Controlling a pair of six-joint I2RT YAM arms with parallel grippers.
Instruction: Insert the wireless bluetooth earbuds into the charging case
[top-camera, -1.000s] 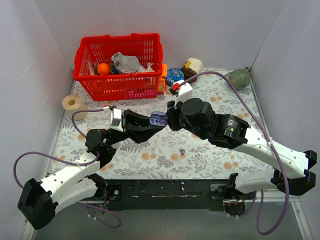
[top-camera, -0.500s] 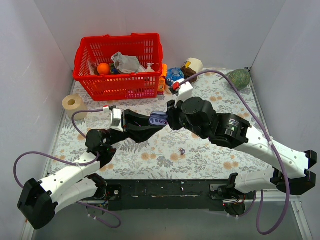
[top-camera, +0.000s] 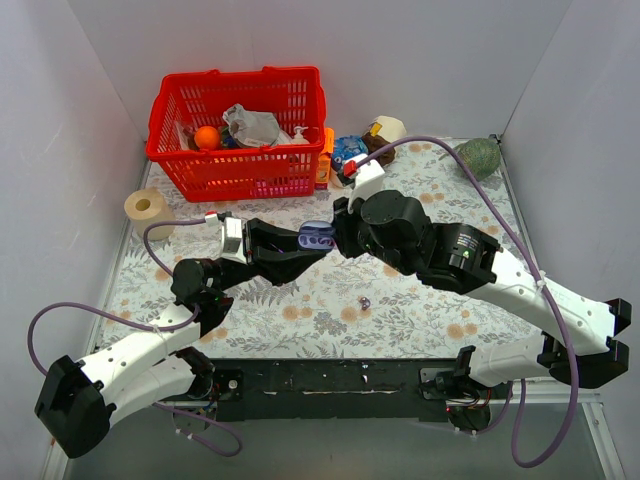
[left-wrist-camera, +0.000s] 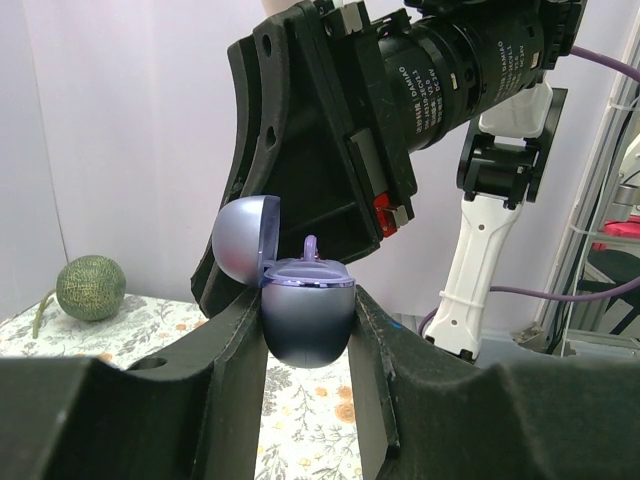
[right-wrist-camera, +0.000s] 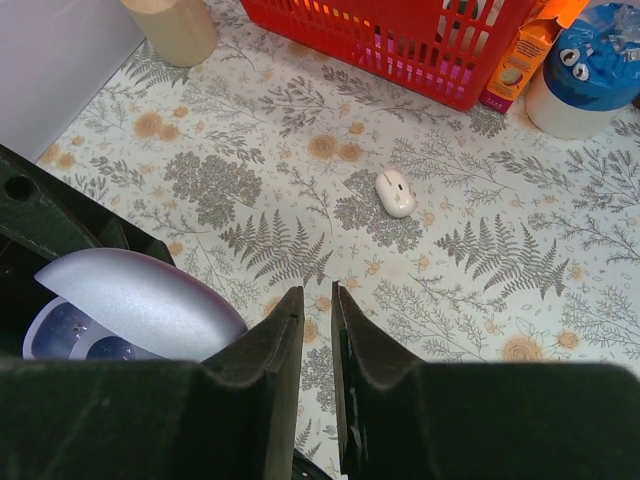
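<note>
Left gripper (left-wrist-camera: 308, 300) clamps charging case (left-wrist-camera: 308, 325) by its sides, held clear of table (right-wrist-camera: 480, 260). Lid (left-wrist-camera: 245, 238) is tipped back to 10 o'clock so opening faces up.

One bud (left-wrist-camera: 311, 248) stands in case, stem proud; likely not seated.

Right gripper (right-wrist-camera: 318, 295): jaws at narrow slit, nothing between them. It hangs at case's 3 o'clock in top view, placed to press.

Second bud (top-camera: 364, 301) lies on table, 5 o'clock of case.

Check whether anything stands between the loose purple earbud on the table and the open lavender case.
Nothing visible does. The shiny purple earbud lies alone on the floral tablecloth; the rounded lavender charging case, held by the left gripper, has its lid swung back, with another bud's stem poking out.
</note>
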